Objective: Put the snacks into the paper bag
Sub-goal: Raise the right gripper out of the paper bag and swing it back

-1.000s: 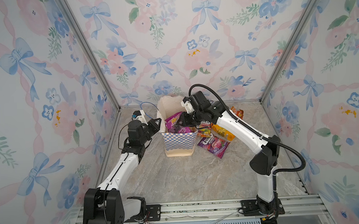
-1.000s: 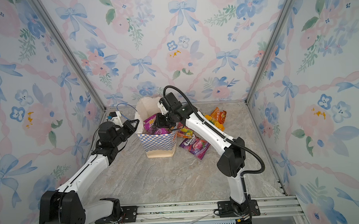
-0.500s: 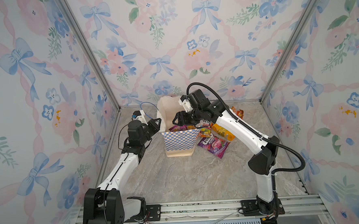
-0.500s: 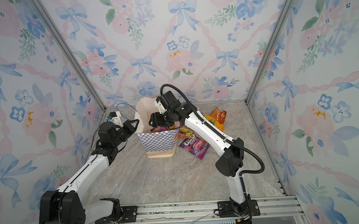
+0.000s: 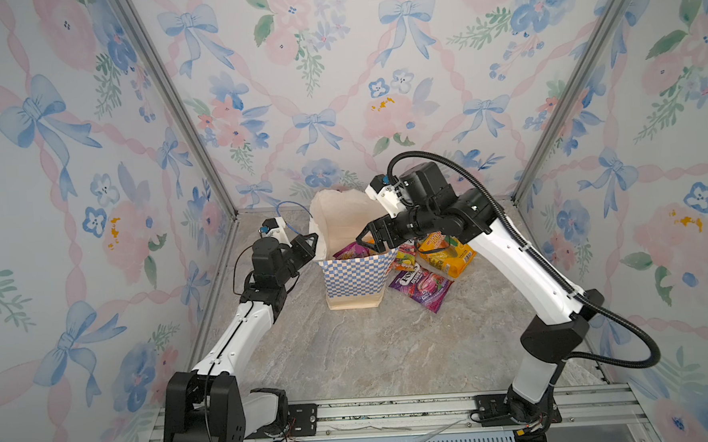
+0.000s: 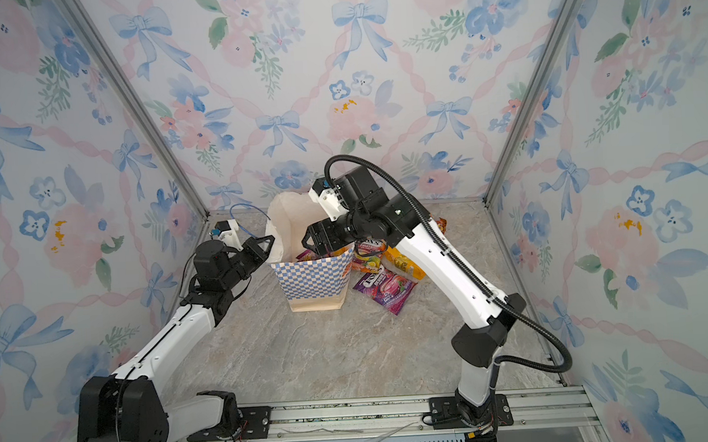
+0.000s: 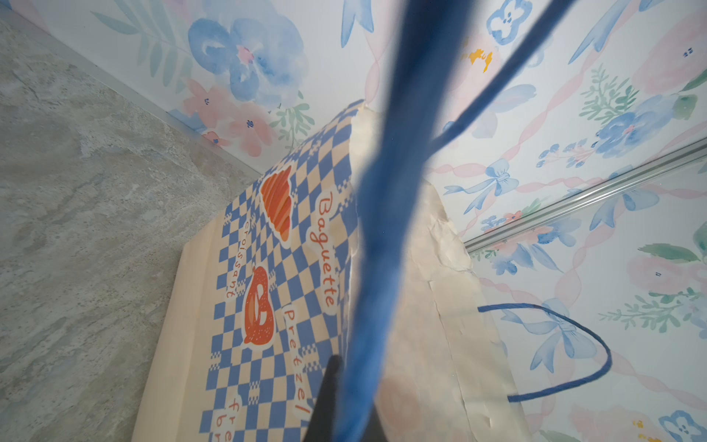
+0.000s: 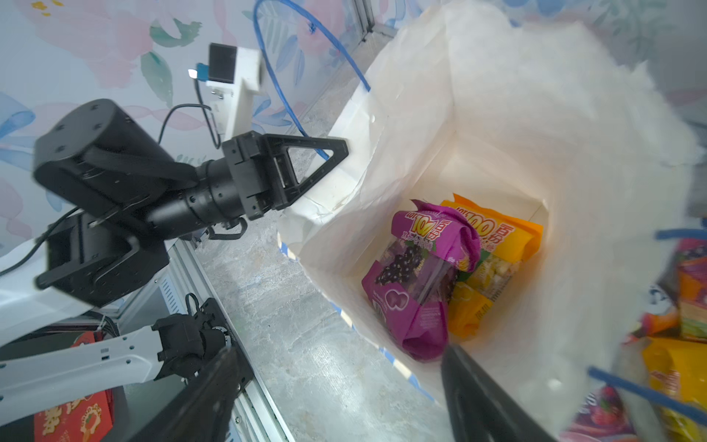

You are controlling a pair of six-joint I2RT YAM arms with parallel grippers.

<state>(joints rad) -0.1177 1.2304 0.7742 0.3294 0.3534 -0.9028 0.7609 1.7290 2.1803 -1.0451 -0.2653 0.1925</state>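
The paper bag [image 5: 355,272] stands upright at the back middle in both top views, its mouth open. My left gripper [image 5: 312,243] is shut on the bag's left rim, where the blue cord handle [image 7: 382,229] runs into the jaws. My right gripper [image 8: 340,359] hangs open and empty over the bag's mouth. Inside the bag lie a magenta grape pack [image 8: 417,275] and a yellow-orange pack [image 8: 497,245]. More snacks lie on the table right of the bag: a purple FOX'S bag [image 5: 422,287], a yellow-orange pack [image 5: 445,252] and an orange FOX'S bag [image 6: 366,256].
The floral walls close in the back and both sides. An orange chip bag [image 6: 440,223] shows behind my right arm near the back wall. The metal rail [image 5: 395,407] with both arm bases runs along the front edge.
My right gripper has opened and let go of the magenta grape pack, which dropped from above the rim into the bag. The left gripper has kept its hold.
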